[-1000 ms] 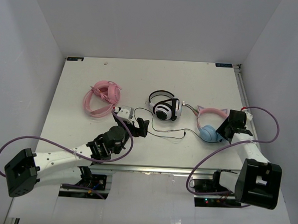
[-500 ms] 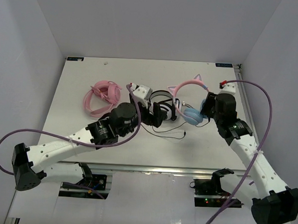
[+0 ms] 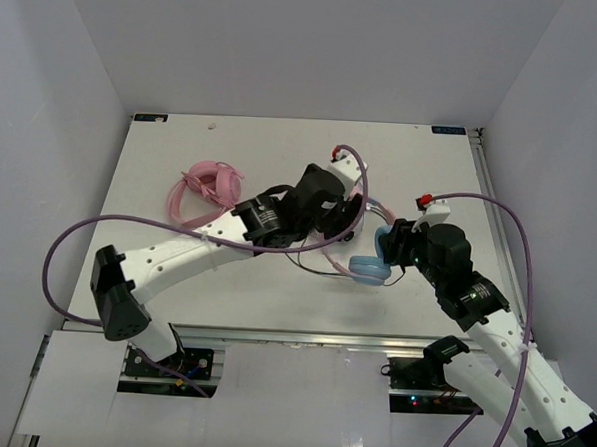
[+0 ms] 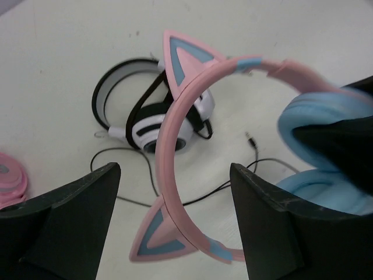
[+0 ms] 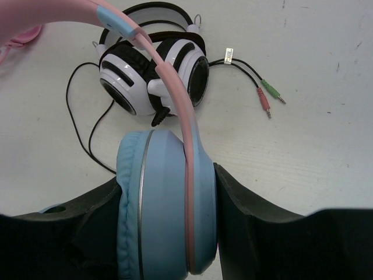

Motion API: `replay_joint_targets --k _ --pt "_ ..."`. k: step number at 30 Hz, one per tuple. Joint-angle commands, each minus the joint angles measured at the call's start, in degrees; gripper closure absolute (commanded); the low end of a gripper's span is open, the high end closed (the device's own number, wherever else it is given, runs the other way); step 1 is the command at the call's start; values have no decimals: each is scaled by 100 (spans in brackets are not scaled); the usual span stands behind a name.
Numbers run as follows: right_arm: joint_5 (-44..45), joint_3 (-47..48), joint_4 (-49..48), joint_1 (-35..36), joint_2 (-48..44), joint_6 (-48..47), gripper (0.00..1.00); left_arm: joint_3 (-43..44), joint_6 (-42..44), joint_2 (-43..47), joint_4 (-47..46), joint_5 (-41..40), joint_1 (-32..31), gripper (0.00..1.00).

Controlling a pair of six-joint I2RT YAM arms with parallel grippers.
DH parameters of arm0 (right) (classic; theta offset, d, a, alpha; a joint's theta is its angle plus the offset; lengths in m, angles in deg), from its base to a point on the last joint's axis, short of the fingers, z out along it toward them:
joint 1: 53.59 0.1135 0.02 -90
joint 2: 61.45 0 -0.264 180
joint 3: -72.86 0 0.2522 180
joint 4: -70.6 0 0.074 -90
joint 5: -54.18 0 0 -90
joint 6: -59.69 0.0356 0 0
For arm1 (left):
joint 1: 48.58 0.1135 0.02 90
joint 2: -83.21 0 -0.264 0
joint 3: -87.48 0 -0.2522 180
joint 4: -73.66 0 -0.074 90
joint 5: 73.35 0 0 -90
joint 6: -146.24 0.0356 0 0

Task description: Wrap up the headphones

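Note:
The headphones [image 5: 169, 204] have light blue ear cups and a pink headband with cat ears [image 4: 175, 125]. My right gripper [image 5: 166, 181] is shut on one blue ear cup and holds it well above the table; in the top view it [image 3: 390, 240] is right of centre. The other blue cup [image 3: 369, 270] hangs beside it. My left gripper [image 4: 175, 172] is open, its fingers [image 4: 87, 198] either side of the headband without touching it. A thin dark cable [image 4: 208, 193] trails on the table beneath.
White-and-black headphones [image 5: 151, 70] lie just beyond the blue pair, with green and red plugs [image 5: 268, 96] to their right. All-pink headphones [image 3: 208, 184] lie at the back left. White walls enclose the table [image 3: 176, 267].

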Motion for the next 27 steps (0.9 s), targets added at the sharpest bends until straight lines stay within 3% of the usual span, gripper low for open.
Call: replay_joint_targets --k 1,6,13,16,27 --pt "-436 8 -672 45 -354 68 92 29 275 -187 747 -212 -18 14" --pt "-533 -18 -691 63 -437 106 92 123 353 -333 789 52 -18 21" --pt "-663 26 -638 81 -330 25 92 286 415 -510 772 -344 -18 21" --pt "-643 13 -630 81 -295 -3 92 345 430 -512 764 -457 -24 27" --pt "-654 -1 -638 89 -244 -35 92 482 554 -498 953 -238 -26 35"
